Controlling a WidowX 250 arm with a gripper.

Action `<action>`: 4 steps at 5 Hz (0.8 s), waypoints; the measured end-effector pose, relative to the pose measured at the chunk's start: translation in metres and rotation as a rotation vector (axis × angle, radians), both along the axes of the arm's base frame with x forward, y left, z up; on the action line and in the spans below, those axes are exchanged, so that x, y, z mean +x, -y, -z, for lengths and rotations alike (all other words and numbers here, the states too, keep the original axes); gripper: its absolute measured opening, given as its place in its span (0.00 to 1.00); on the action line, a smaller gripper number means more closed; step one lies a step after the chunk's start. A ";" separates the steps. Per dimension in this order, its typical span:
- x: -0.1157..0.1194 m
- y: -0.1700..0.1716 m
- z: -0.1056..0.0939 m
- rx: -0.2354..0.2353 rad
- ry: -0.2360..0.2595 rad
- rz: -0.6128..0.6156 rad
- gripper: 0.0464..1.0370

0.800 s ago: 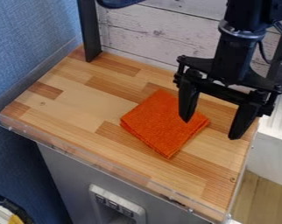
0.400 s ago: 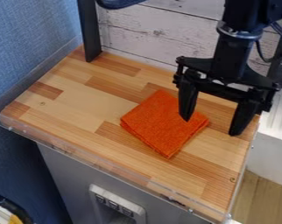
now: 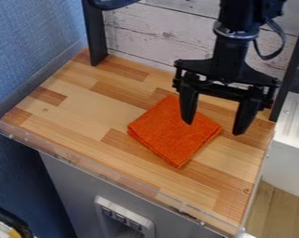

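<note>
The black gripper [image 3: 212, 129] hangs over the right rear part of the wooden counter [image 3: 84, 109], its two fingers spread wide with nothing between them. Below its left finger lies a folded orange cloth [image 3: 171, 135], flat near the middle of the counter and turned like a diamond. The left finger hides a little of the cloth's upper right part. The right finger is beyond the cloth's right corner, over bare wood.
A clear low rim [image 3: 102, 174] runs along the front edge. Dark posts [image 3: 95, 32] stand at the back, before a whitewashed plank wall [image 3: 158, 32]. A blue partition [image 3: 34, 37] borders the left, a white unit [image 3: 288, 144] the right.
The gripper has shifted left and slightly up in the view, its fingers still apart. The orange cloth has stayed where it was.
</note>
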State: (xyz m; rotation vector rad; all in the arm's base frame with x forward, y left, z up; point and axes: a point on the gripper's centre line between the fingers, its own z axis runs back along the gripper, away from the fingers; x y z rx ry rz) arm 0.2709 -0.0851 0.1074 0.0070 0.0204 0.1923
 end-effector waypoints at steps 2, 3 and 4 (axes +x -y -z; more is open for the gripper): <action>0.011 -0.022 0.000 -0.006 0.033 -0.085 0.96; 0.017 -0.031 -0.004 -0.007 0.046 -0.118 0.96; 0.018 -0.037 -0.005 -0.007 0.046 -0.141 0.96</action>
